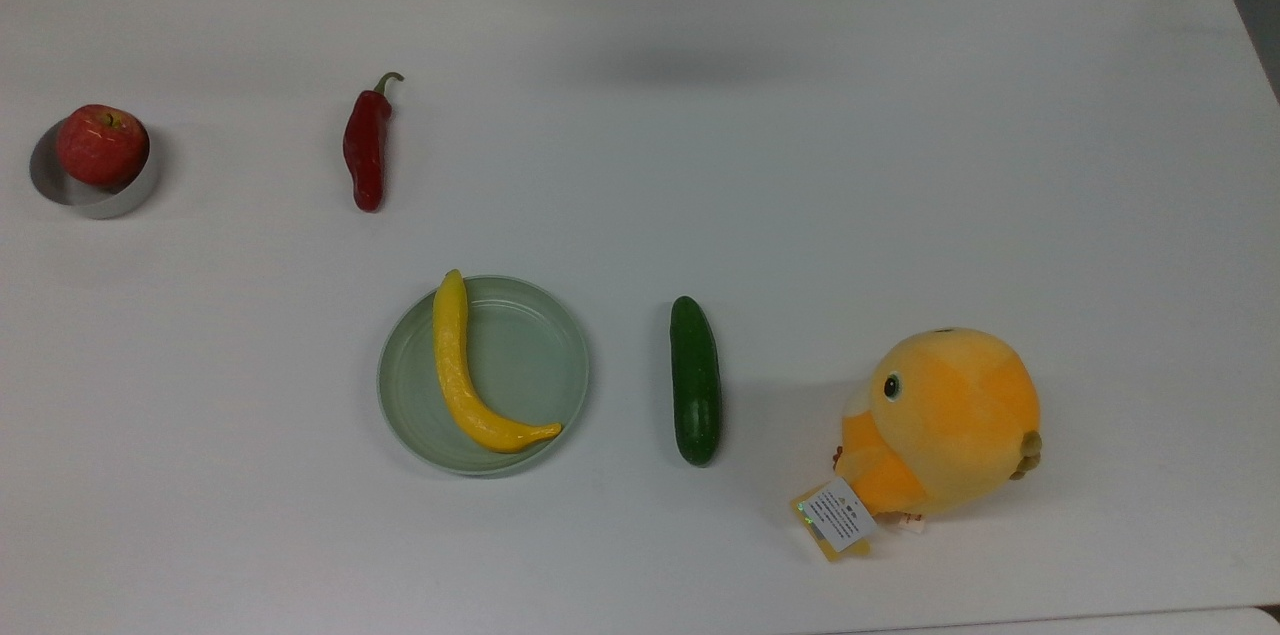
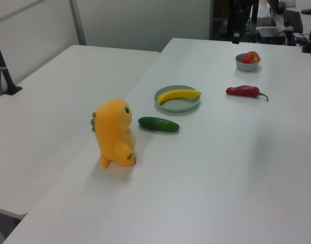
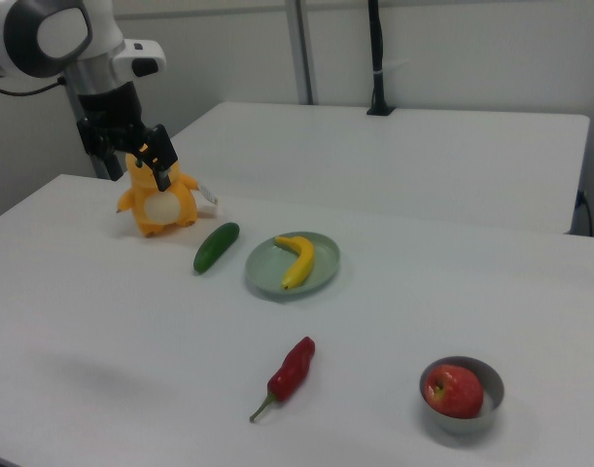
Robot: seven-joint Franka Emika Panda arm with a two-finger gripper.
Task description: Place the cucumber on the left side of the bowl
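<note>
Clearly, the hand (image 3: 158, 165), fingers seemingly parted and empty, should straddle the cucumber (image 1: 695, 380) crosswise mid-length, beside the green dish (image 1: 530, 370).

In the right view the hand (image 3: 153, 156) covers the plush toy's (image 3: 161, 208) head, and the picture's edge crops the arm.

we see cucumber (image 1: 695, 381) (image 2: 159, 124) (image 3: 216, 246): short, thick, smooth dark green, rounded ends, lying flat on white table, long axis 12-to-6 in top view, well apart from bowl, at its 4 o'clock. we see bowl (image 1: 92, 192) (image 2: 245, 64) (image 3: 465, 406): small, round, silver-grey metal, low straight walls, upright, red apple inside, near top view's 9 o'clock edge.
</note>
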